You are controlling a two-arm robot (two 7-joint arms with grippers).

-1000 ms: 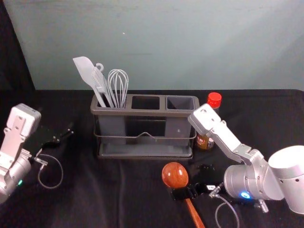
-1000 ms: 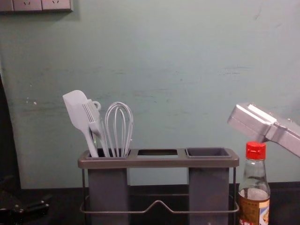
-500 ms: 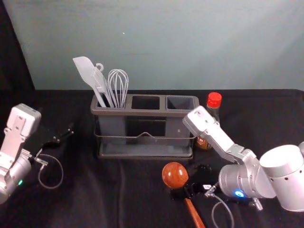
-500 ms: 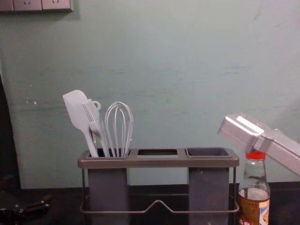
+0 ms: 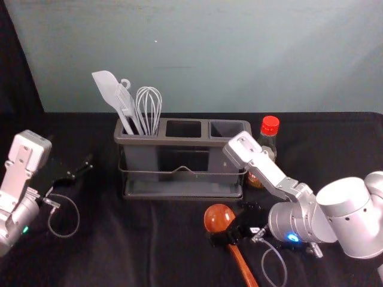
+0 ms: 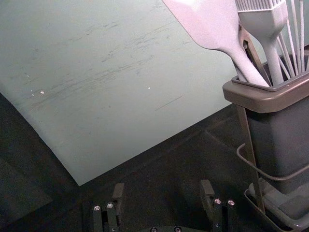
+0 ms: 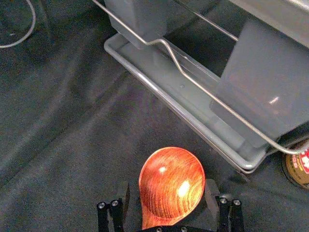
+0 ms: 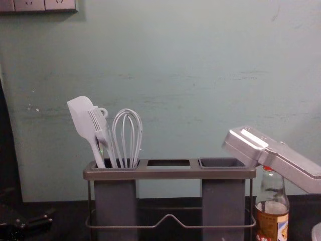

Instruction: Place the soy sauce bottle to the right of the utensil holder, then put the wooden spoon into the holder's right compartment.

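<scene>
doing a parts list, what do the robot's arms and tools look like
The left arm and right arm are silvery white, with rounded segments and thin grey looped cables. The left arm has a green light, the right a blue one. The left tool and right tool are black, with blocky fingers and silver screws.

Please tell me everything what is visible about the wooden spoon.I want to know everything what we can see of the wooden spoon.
The wooden spoon is glossy reddish-brown, with visible grain on its rounded bowl and a slim handle. It lies on dark cloth before the utensil holder, bowl end nearer it. The open right gripper straddles it; whether they touch is unclear.
</scene>
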